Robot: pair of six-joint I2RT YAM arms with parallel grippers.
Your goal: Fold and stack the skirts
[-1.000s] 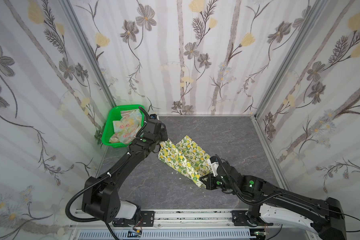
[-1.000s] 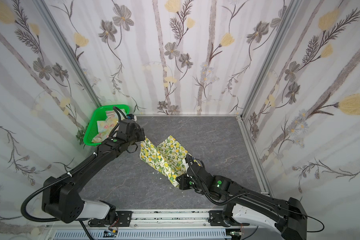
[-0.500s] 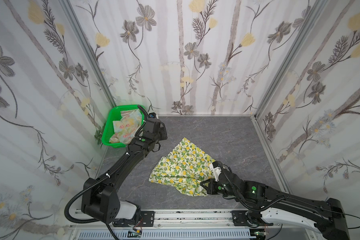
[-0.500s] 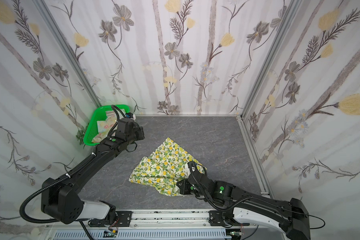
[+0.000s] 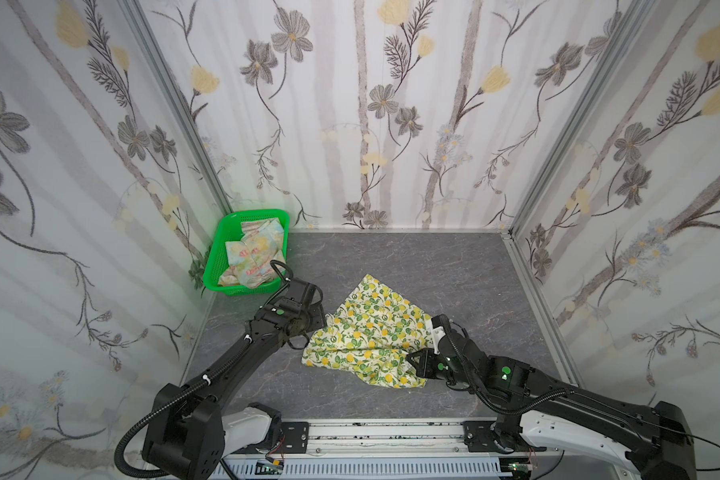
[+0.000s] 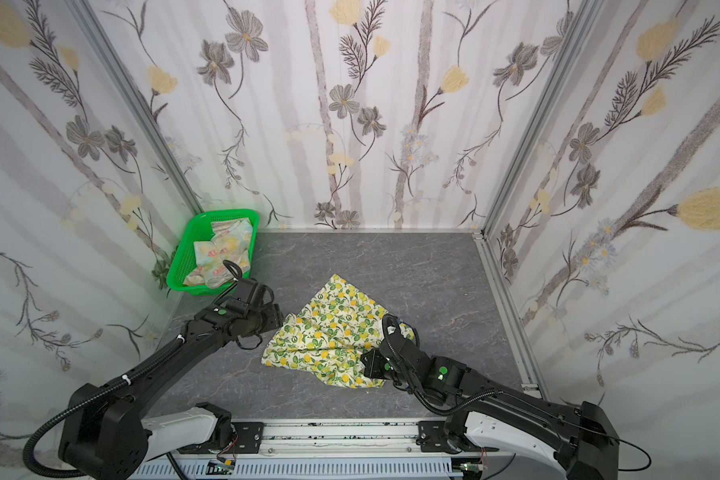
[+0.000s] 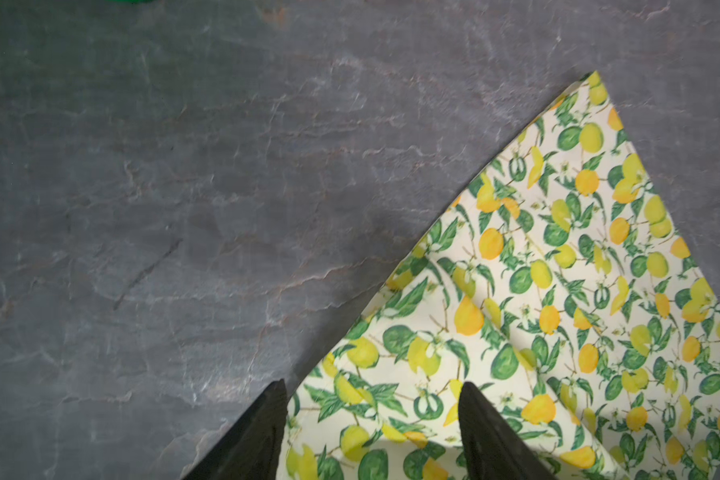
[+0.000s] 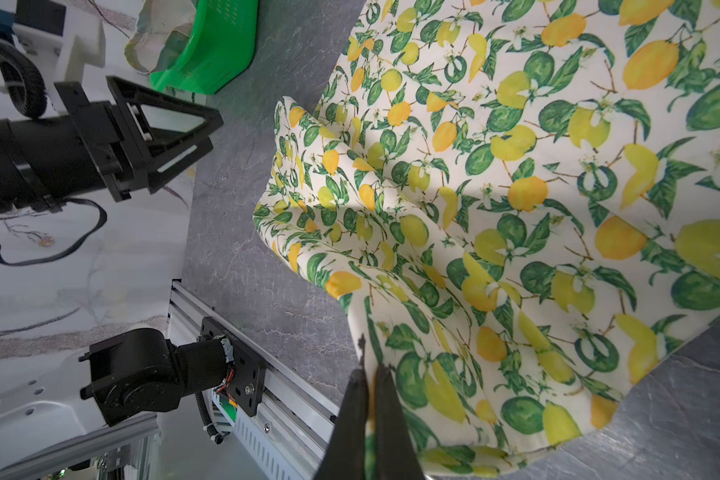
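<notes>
Cream lemon skirt [image 5: 368, 332]: yellow lemons, green leaves. Lies mid grey table [image 5: 454, 270], loosely spread, rumpled, folds bunched toward near right corner; far corner flat, pointed. Blue-yellow pastel skirt [image 5: 252, 257]: pink flowers, crumpled inside green basket [image 5: 215, 259], far left corner. Skirts well apart, unstacked.

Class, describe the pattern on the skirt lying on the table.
The skirt is cream, printed with yellow lemons and green leaves; clearest in the right wrist view.
</notes>
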